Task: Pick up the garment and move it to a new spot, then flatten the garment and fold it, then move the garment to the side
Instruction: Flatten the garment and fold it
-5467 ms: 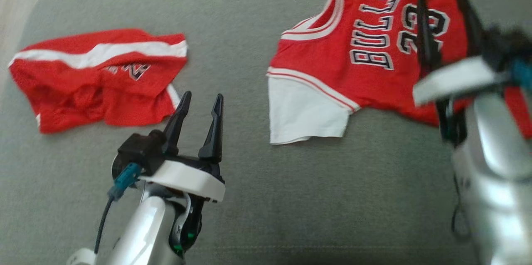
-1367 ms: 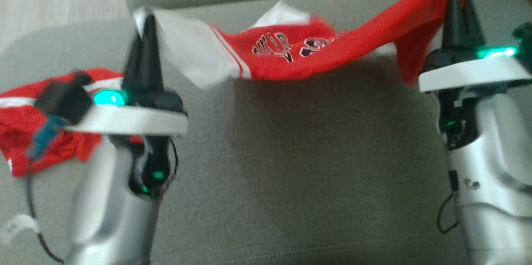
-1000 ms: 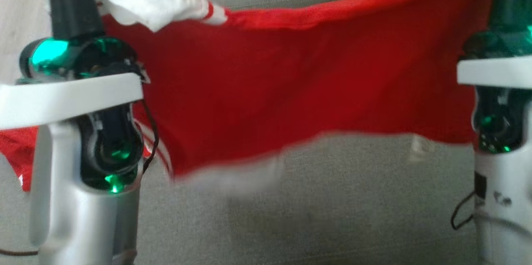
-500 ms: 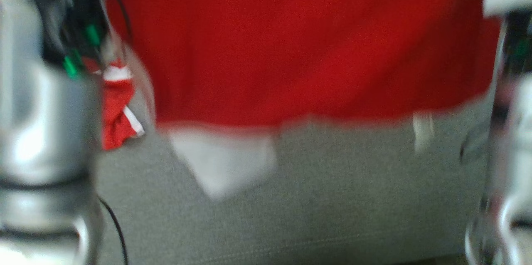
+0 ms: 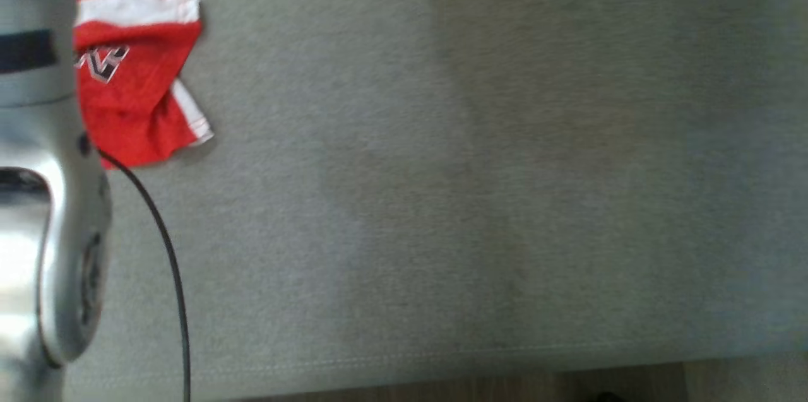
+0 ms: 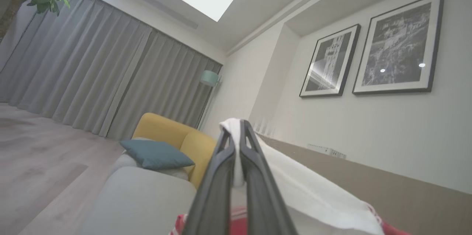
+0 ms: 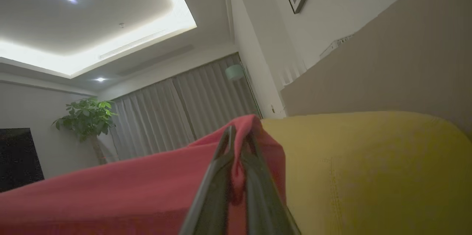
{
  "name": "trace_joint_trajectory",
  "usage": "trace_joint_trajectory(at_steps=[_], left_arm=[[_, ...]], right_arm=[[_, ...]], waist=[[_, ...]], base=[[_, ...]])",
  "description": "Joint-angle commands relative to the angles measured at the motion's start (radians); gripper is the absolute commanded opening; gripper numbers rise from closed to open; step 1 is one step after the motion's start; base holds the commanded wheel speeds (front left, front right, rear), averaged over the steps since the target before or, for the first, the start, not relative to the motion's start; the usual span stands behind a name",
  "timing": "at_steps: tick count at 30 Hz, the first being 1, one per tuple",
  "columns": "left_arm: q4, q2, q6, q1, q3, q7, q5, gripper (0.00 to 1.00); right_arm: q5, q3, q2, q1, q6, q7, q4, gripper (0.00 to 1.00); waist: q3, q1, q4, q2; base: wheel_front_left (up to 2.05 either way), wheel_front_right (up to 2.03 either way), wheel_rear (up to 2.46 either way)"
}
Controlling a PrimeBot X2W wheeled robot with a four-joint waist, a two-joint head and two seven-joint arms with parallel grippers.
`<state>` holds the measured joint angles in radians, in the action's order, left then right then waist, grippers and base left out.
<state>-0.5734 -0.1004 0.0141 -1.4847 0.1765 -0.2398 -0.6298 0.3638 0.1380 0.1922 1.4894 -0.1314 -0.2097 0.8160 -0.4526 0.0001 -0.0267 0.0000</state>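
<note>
Left gripper (image 6: 236,128): jaws clenched, pinching a fold of the white part of the jersey (image 6: 295,187) right at the tips. White cloth pokes up past the fingertips and drapes down to one side of the fingers.
Right gripper (image 7: 240,135): jaws clenched on a bunched red edge of the jersey (image 7: 129,187). The red cloth wraps over the tips and runs off toward the lower left of the right wrist view.

Counts:
- 2 grippers, both gripping the same jersey
- 1 jersey
- 1 pair of shorts (image 5: 136,74)
- 2 framed prints (image 6: 398,43) on the wall
- 1 floor lamp (image 6: 209,78)
- 1 teal pillow (image 6: 156,154) on a yellow chair (image 6: 166,130)

Jersey: red body, white section with thin red stripes near the seam. It hangs between the two grippers, lifted off the seat (image 5: 442,200), with both sets of fingers pointing up toward the ceiling. Can't tell how far it hangs below them.

Shorts: crumpled, red with a white band and partial lettering, lying at the seat's far left corner, partly behind the left forearm (image 5: 38,200). A black cable (image 5: 170,263) trails from that forearm toward the seat's front edge.
</note>
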Motion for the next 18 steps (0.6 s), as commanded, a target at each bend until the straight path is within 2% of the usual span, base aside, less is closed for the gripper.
trace_joint_trajectory(at_steps=[1,5,10,13,18], left_arm=[[0.009,-0.039,0.016,-0.014,-0.009,-0.011,0.017,0.0],[-0.031,-0.017,0.045,0.072,0.013,-0.019,0.041,0.0],[-0.042,-0.007,0.072,0.236,0.059,-0.021,0.098,0.0],[-0.055,-0.007,0.084,0.352,0.08,-0.022,0.113,0.0],[-0.088,-0.034,0.104,0.518,0.146,-0.015,0.126,0.0]], right_arm=[[0.032,-0.006,-0.006,0.009,0.001,-0.007,0.019,0.0],[0.091,-0.053,0.001,-0.063,0.001,0.015,0.138,0.0],[0.163,-0.143,0.016,-0.184,0.001,0.092,0.219,0.0],[0.196,-0.205,0.034,-0.255,0.001,0.161,0.241,0.0],[0.227,-0.331,0.103,-0.373,0.001,0.262,0.225,0.0]], waist=[[-0.046,-0.0001,0.044,0.0],[-0.056,-0.0001,0.056,0.0],[-0.036,-0.0001,0.059,0.0],[-0.003,-0.0001,0.06,0.0],[0.066,-0.0001,0.061,0.0]], base=[[0.0,0.0,0.0],[0.0,0.0,0.0],[0.0,0.0,0.0],[0.0,0.0,0.0],[0.0,0.0,0.0]])
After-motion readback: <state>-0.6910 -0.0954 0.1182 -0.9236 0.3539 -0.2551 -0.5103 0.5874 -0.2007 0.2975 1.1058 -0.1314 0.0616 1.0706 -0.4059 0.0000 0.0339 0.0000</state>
